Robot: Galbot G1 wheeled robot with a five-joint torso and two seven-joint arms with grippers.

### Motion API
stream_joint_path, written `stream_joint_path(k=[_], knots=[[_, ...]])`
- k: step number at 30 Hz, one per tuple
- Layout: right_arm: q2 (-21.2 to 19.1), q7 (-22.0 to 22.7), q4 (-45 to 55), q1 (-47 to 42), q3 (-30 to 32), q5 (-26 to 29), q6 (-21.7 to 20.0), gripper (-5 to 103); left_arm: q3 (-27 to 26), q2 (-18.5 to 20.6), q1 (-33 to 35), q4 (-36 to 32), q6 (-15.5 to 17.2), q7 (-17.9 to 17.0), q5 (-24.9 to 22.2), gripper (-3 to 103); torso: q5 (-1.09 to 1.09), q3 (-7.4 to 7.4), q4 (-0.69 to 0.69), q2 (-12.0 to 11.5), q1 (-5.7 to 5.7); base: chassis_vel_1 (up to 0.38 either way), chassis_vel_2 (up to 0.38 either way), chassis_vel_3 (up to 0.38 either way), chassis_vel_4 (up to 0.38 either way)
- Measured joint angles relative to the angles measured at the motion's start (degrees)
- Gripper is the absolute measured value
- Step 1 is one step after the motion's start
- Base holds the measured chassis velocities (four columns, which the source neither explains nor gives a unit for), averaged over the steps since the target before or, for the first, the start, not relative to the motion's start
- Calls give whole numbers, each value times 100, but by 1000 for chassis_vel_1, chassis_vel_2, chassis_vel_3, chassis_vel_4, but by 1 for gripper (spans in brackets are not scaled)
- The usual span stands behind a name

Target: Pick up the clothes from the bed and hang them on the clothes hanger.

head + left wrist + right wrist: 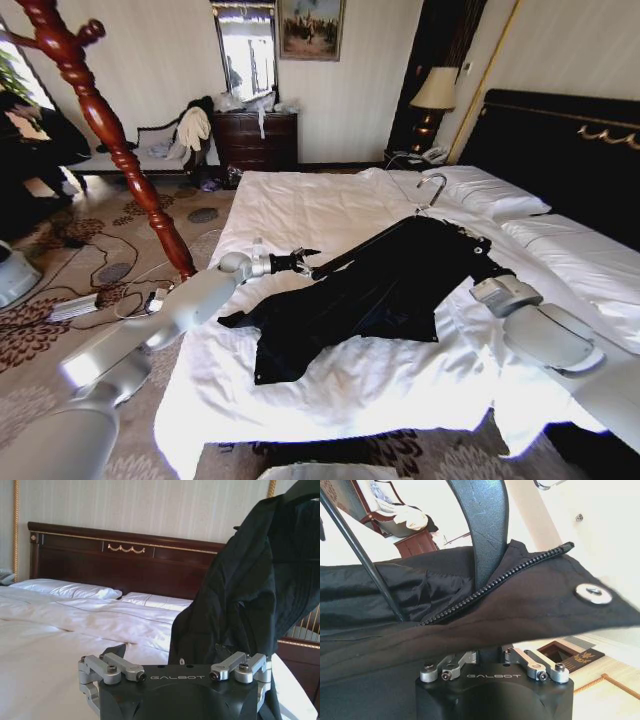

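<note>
The right pincer lifts the black coat off the bed, spreading it on the hanger: left pincer is open beside a hanger arm, right pincer pinches the collar.

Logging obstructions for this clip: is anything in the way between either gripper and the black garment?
Nothing visible. The left gripper is at the hanger's arm end beside the clothes. The right gripper sits against the clothes at their far side, above the bed, with fabric draped right over it in the right wrist view.

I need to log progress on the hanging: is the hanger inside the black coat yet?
Partly in. The hanger's arm passes under the black coat's zipped collar; its silver hook pokes out above.
</note>
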Motion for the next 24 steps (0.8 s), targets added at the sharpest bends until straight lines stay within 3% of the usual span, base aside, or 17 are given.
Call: stream_joint_path(k=[3,19,24], knots=[[-13,-4,-27,37,-21,8,14,19,50,-137,-23,102,36,24,-17,103,0,0,0,0,0,0,0,0,0],[-36,2,13,55,22,75,19,19,337,-771,-120,554,167,-15,-67,95,0,-1,0,0,0,0,0,0,0],[-50,15,17,48,49,83,16,19,445,-868,-128,585,219,-79,-74,81,0,-1,0,0,0,0,0,0,0]])
